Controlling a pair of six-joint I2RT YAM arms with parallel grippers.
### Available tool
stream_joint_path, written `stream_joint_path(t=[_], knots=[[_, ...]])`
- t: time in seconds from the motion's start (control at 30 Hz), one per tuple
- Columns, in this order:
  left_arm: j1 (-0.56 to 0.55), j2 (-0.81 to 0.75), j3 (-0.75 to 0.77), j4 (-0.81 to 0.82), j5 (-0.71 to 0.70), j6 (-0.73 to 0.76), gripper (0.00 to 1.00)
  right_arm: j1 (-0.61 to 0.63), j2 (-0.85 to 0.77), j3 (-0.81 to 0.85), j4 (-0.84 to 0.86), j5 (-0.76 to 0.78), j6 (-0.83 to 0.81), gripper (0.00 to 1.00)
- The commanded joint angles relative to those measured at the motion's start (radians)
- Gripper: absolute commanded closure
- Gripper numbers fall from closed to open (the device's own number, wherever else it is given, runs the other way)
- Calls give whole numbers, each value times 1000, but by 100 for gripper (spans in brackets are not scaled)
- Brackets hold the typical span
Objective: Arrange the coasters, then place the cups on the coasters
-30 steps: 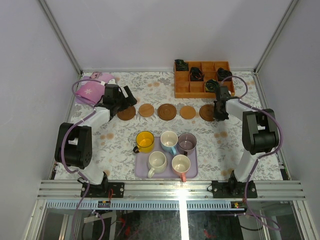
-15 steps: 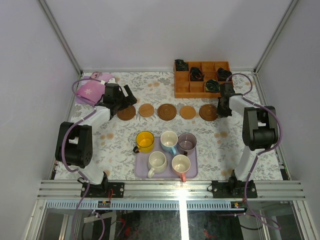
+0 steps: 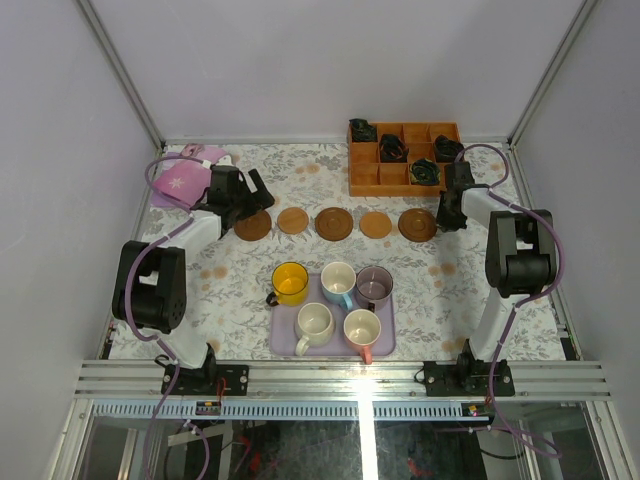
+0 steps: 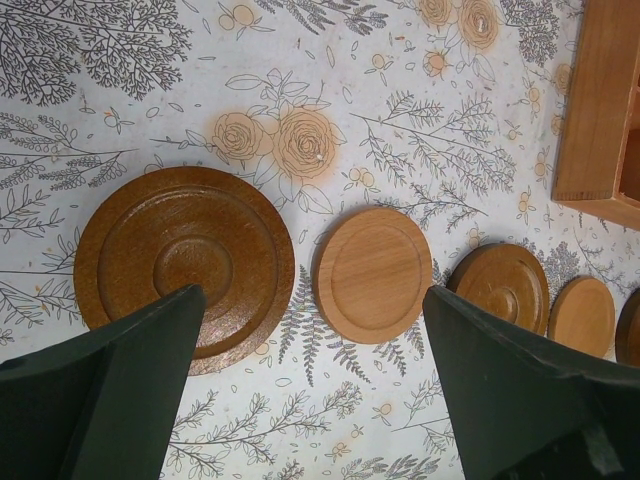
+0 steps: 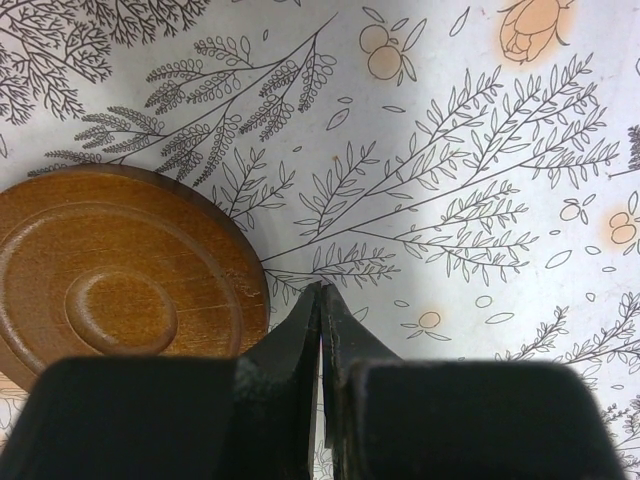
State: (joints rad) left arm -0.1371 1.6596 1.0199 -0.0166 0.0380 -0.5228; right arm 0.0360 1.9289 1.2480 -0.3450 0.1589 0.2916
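Five coasters lie in a row across the table: a dark one (image 3: 253,226), a tan one (image 3: 293,220), a dark one (image 3: 333,223), a tan one (image 3: 376,224) and a dark one (image 3: 416,224). My left gripper (image 3: 262,192) hangs open over the row's left end, and its wrist view shows the dark grooved coaster (image 4: 185,265) and the tan coaster (image 4: 372,272) below the gripper (image 4: 312,292). My right gripper (image 5: 322,287) is shut and empty, its tips just right of the rightmost coaster (image 5: 120,290). The yellow (image 3: 290,282), blue (image 3: 338,280), purple (image 3: 374,285), cream (image 3: 314,325) and pink (image 3: 361,330) cups stand on the lavender tray (image 3: 283,347).
An orange-brown compartment box (image 3: 402,172) with dark items in it sits at the back right, close behind my right arm. A pink-purple cloth bundle (image 3: 185,178) lies at the back left beside my left arm.
My right gripper has drawn back a little toward the far right, away from the rightmost coaster. The left arm and all coasters and cups have stayed put.
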Motion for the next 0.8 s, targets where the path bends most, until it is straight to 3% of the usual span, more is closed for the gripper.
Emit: stream_joint_path(t=[0.0,0.77], knots=[[-2,9,26,26,-11,-6,9,-3,15,-11,7,-52,-13,100],[0,17,32,28,-3,-4,9,10,27,-12,10,-159,-33,100]])
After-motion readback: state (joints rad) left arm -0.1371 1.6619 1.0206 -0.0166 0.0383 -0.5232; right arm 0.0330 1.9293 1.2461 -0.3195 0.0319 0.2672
